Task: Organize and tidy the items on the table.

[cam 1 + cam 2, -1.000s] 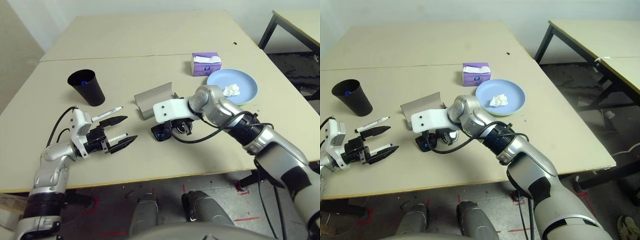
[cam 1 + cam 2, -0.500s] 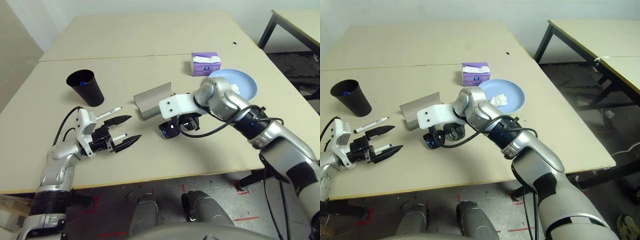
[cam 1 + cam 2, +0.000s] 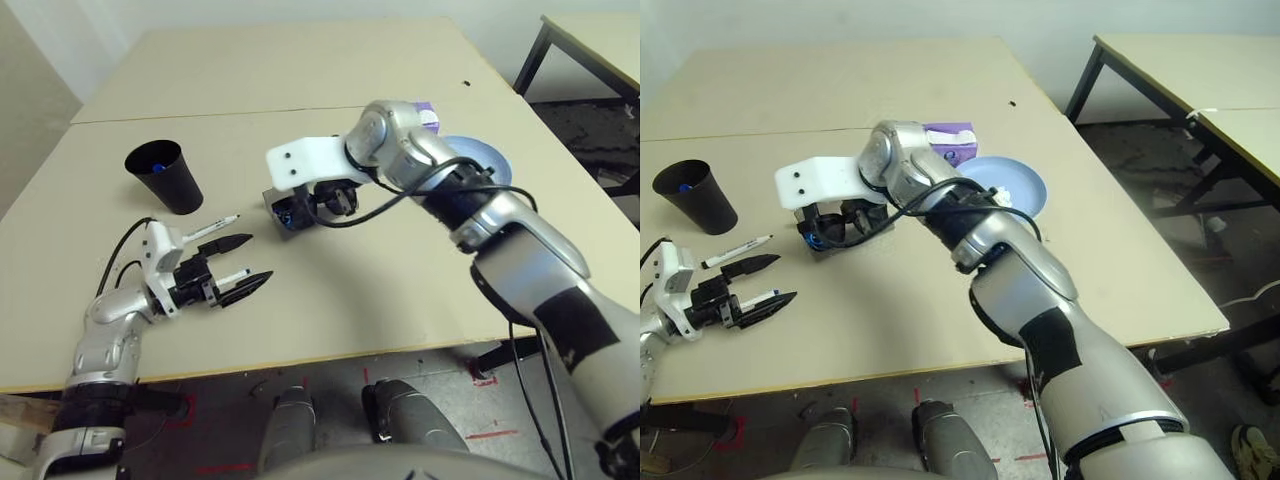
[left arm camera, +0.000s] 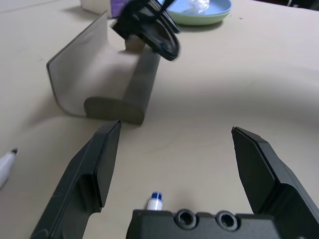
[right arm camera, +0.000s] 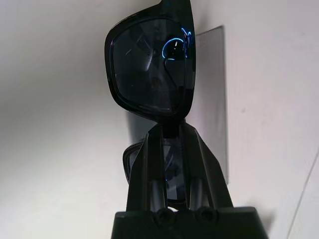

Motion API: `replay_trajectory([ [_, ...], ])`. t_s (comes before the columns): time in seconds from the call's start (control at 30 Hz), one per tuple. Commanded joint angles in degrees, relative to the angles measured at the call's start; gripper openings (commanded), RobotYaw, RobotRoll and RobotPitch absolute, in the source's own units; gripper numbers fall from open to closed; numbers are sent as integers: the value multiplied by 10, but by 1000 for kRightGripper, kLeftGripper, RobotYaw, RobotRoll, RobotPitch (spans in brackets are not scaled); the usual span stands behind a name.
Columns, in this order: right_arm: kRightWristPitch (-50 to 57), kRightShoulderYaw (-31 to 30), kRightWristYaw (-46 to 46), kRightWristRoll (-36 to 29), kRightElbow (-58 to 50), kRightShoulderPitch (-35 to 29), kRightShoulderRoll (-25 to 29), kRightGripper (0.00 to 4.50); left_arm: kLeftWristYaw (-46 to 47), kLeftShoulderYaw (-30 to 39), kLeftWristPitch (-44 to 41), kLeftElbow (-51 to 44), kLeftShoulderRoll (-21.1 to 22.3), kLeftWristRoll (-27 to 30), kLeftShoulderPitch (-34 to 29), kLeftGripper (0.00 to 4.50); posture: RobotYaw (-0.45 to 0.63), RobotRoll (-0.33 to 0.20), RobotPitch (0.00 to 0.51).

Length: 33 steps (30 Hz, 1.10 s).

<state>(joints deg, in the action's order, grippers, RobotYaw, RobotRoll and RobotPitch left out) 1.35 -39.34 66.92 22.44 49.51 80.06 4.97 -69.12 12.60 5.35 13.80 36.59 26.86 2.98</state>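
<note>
The right pincer is clenched on the black blue-lensed sunglasses, gripping them at the bridge between the two lenses so the frame hangs balanced and neither lens is pressed. It carries them in the air just over the grey glasses case, which lies open toward the middle of the surface; held there, the sunglasses look ready to be lowered into the case's curved trough, which is probably the step in hand. The left pincer is released, its fingers spread wide and low over the surface near the front left corner. The blue-capped marker lies between those fingers, and the black-capped marker lies just beside them, toward the black cup. That open stance around a marker suits a pick-up, though nothing is gripped yet. The cup stands upright near the left edge, something blue showing inside it; it seems the natural holder for the markers. Toward the right edge, the blue plate sits partly hidden behind the right arm, with the crumpled white tissue on it, probably gathered there as rubbish. A purple tissue box stands just behind the plate.
</note>
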Motion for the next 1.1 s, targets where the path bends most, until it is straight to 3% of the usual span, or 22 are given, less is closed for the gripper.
replay_trajectory([
  [0.03, -50, 8, -37, 14, 61, 11, -18, 169, 8, 7, 0, -26, 1, 3, -21, 4500, -28, 0, 128],
  [0.3, -110, 22, -133, 32, 169, 20, -39, 169, 38, 4, -19, -79, -8, 10, -49, 4500, -10, 0, 126],
  [0.63, -129, 33, -215, 60, 217, 26, -48, 169, 54, -5, -42, -109, -16, 12, -49, 4500, -11, 0, 127],
  [1.1, -132, 59, -205, 57, 225, 16, -65, 169, 69, -5, -69, -132, -12, 12, -39, 4500, -13, 0, 131],
])
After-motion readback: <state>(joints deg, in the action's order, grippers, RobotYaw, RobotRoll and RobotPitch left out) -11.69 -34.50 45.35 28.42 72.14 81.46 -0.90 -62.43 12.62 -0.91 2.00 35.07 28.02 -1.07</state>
